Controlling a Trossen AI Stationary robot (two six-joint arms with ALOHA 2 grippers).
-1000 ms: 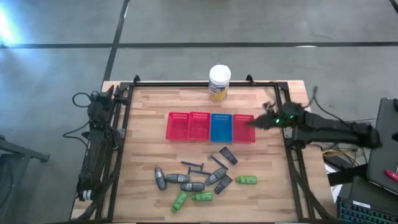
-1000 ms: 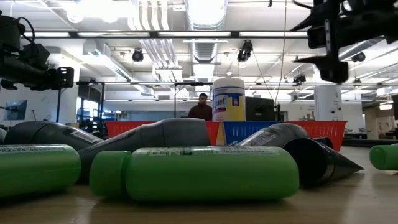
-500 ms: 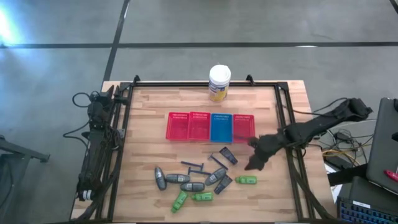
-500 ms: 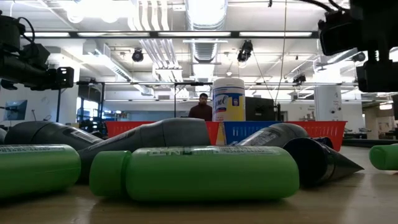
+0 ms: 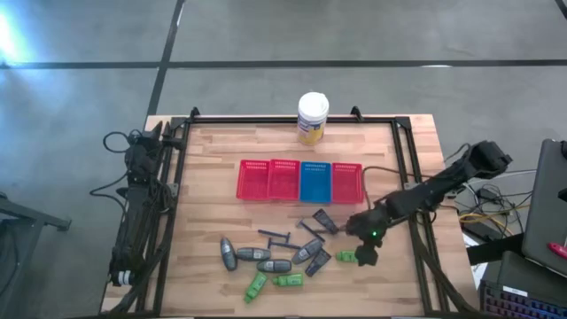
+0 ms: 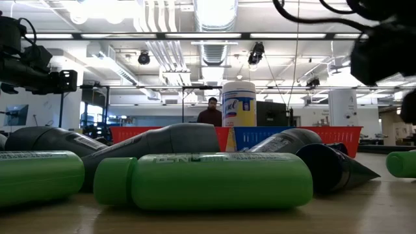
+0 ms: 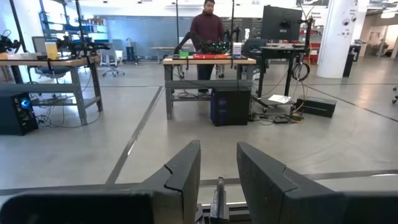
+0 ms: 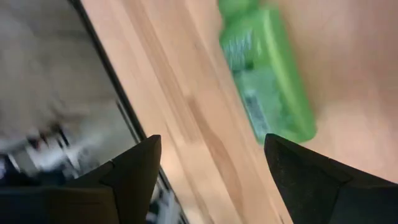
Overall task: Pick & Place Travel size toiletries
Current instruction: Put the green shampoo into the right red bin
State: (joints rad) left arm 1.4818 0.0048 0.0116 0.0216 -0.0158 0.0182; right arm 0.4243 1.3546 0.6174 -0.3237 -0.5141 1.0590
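About a dozen travel size toiletries (image 5: 283, 252) lie loose on the wooden table (image 5: 213, 151), in front of a row of red and blue mesh baskets (image 5: 299, 181): grey oval tubes, bright green bottles, dark wedge-shaped tubes and thin dark sticks. The right gripper (image 5: 365, 254) hangs just over the rightmost green bottle (image 5: 345, 257), which lies on its side a little apart from the cluster; the right wrist view shows its two dark fingers (image 8: 130, 174) spread wide, holding nothing, with the bottle (image 8: 267, 78) ahead of them, its pale label print too blurred to read. Behind the baskets stands a white canister (image 6: 239, 103) with a yellow and blue label, its lettering not legible. The left gripper (image 7: 217, 180) waits beside the table's left edge, fingers slightly parted and empty. A person (image 7: 209, 25) stands at a far workbench.
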